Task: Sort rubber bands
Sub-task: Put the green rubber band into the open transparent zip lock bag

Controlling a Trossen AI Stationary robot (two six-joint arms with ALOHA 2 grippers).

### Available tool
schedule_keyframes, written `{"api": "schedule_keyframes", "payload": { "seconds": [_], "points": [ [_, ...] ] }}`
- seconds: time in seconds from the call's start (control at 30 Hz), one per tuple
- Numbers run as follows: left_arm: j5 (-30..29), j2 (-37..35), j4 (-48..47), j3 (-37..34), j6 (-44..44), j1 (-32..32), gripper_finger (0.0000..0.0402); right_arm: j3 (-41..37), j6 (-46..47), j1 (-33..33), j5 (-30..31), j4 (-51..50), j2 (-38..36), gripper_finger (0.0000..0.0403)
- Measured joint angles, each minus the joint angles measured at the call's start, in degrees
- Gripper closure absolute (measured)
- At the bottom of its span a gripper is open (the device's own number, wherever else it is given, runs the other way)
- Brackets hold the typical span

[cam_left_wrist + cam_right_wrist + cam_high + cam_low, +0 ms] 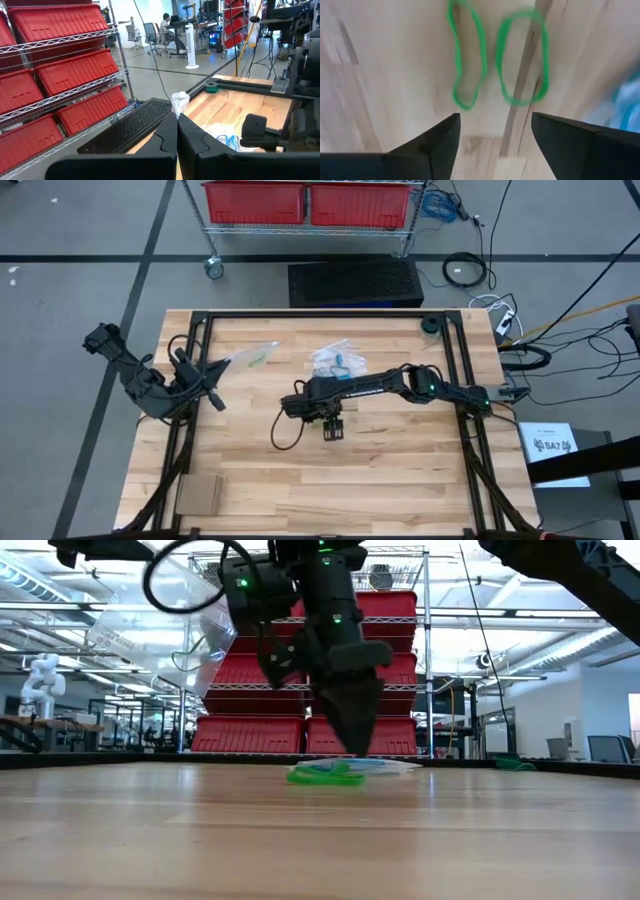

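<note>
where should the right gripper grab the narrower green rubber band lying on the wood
Judging by the right wrist view, pinch one long side of the narrow green rubber band, coming straight down. It lies flat on the table, apart from the rounder band, and the open right gripper already hovers above.

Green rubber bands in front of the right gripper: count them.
2. Two green rubber bands lie side by side on the table: one and another, beyond the open right gripper. Others may be hidden.
</note>
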Motion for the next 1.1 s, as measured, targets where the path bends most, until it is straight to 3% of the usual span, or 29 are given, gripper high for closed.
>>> {"api": "schedule_keyframes", "payload": {
  "seconds": [0.17, 0.47, 0.87, 0.97, 1.1],
  "points": [
    [0.13, -0.01, 0.01, 0.0, -0.03, -0.01, 0.0401, -0.23, -5.5, -0.04, 0.07, 5.53, 0.0, 0.0181],
    [0.8, -0.02, -0.37, 0.0, -0.12, 0.0, 0.0401, -7.45, -9.37, -1.3, 2.03, 15.07, -0.46, 0.0251],
    [0.96, 0.0, -0.42, 0.0, -0.13, 0.0, 0.0401, -7.48, -10.09, -1.62, 2.75, 15.38, -0.2, 0.034],
    [0.96, -0.02, -0.43, 0.0, -0.14, 0.0, 0.0401, -6.7, -8.95, -1.37, 2.94, 14.76, 0.0, 0.0345],
    [0.96, -0.02, -0.44, 0.0, -0.15, 0.0, 0.0401, -5.35, -6.52, -0.89, 3.59, 13.38, 0.23, 0.0311]
  ]
}}
